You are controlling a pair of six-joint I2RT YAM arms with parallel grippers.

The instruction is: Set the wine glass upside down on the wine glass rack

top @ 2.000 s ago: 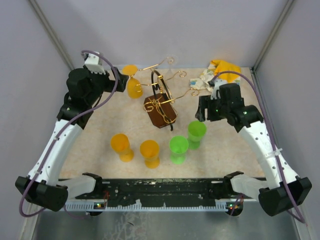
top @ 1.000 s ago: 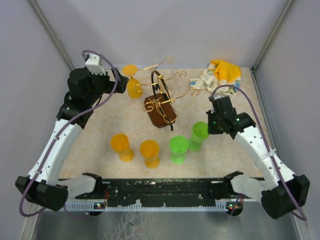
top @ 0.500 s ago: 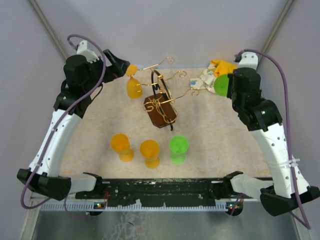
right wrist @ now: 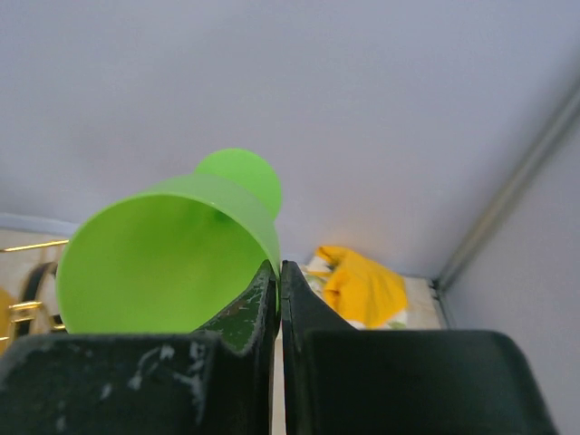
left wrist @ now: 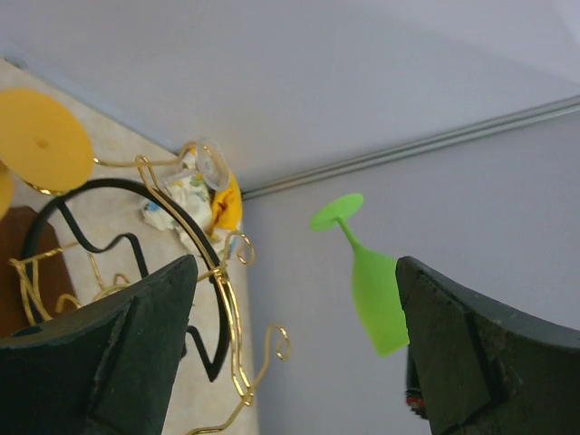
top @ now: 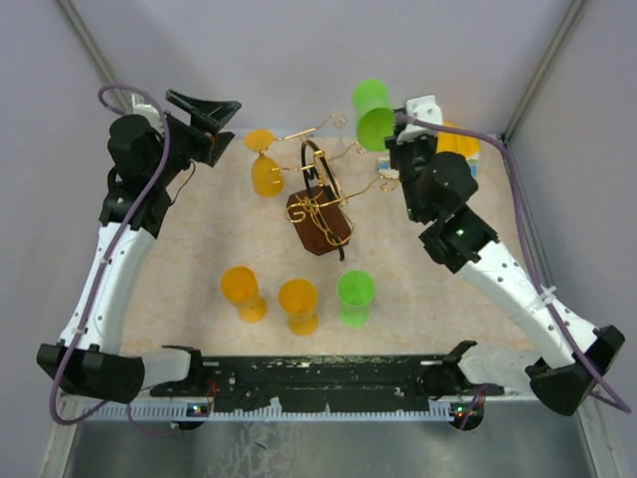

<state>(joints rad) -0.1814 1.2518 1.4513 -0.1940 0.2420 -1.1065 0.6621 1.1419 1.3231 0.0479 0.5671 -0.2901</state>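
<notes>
My right gripper is shut on the rim of a green wine glass, one finger inside the bowl and one outside. The glass is held high and tilted at the back right of the wine glass rack, its foot pointing away from the gripper. The rack's gold wire arms curl out from a dark wooden base. An orange glass hangs upside down on the rack's left arm, its foot on top. My left gripper is open, raised to the left of that glass and holding nothing.
Two orange glasses and a green glass stand upright near the front of the mat. A crumpled yellow and white cloth lies at the back right corner. Grey walls close in behind and at both sides.
My right arm has swung the green glass left and up, from beside the cloth to just behind the rack. My left gripper has drawn back and up from the hung orange glass.
</notes>
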